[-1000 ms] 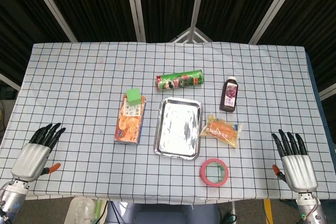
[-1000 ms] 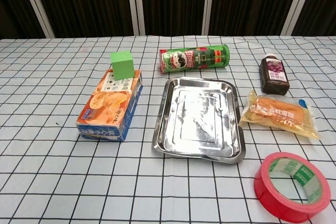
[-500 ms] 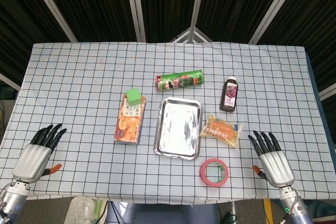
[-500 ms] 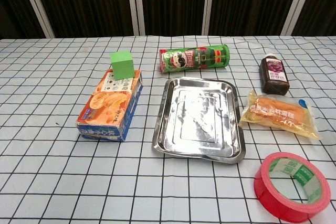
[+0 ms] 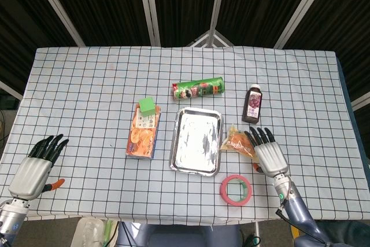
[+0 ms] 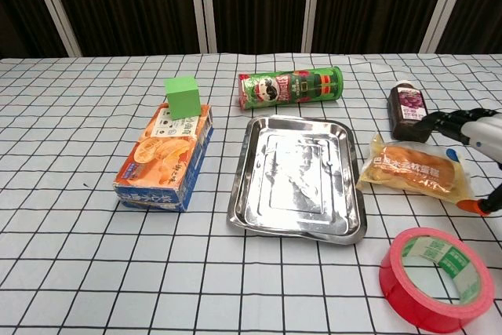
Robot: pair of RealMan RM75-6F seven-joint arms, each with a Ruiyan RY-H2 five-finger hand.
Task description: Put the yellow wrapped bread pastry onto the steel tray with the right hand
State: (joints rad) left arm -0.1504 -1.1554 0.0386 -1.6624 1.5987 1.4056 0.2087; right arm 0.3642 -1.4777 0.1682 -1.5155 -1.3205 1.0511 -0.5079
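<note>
The yellow wrapped bread pastry (image 5: 237, 142) (image 6: 412, 170) lies on the cloth just right of the empty steel tray (image 5: 196, 141) (image 6: 297, 176). My right hand (image 5: 267, 151) (image 6: 469, 132) hovers over the pastry's right end with its fingers stretched out and apart, holding nothing. My left hand (image 5: 36, 166) rests flat near the front left corner of the table, fingers apart and empty; the chest view does not show it.
A red tape roll (image 5: 235, 189) (image 6: 436, 276) lies in front of the pastry. A dark juice bottle (image 5: 253, 104) (image 6: 410, 111) lies behind it. A green chips can (image 5: 199, 89) lies behind the tray. An orange box (image 5: 143, 135) with a green cube (image 5: 148, 106) sits left of the tray.
My right hand has moved from the front right table edge forward and leftward, now over the pastry's right end. The left hand has barely shifted.
</note>
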